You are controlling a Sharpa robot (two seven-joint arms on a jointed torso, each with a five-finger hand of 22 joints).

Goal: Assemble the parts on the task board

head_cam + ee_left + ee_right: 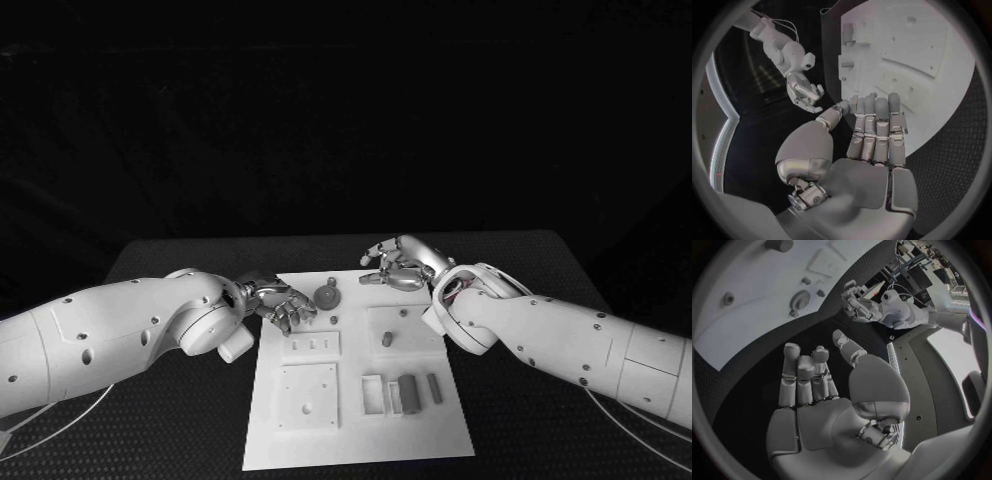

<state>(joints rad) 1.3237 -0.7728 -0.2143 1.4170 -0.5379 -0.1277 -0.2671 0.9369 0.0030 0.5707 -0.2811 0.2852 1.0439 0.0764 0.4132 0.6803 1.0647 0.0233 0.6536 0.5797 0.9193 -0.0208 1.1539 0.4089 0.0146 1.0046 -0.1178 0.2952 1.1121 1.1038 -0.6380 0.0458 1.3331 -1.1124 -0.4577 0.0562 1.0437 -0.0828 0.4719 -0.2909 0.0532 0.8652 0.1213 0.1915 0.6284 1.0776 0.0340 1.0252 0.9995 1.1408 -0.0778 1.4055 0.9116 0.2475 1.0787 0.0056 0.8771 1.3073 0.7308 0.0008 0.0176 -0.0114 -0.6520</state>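
both hands are empty, so i'd say the step is picking up a first part. the round part (329, 296) sits right beside the left hand (278, 303), between it and the right hand (400, 264), on the task board (353, 440). come down slow and pinch its rim. both hover with fingers partly curled, over the board's far end.

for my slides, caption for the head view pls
Both hands, left and right, hover over the task board's far end.
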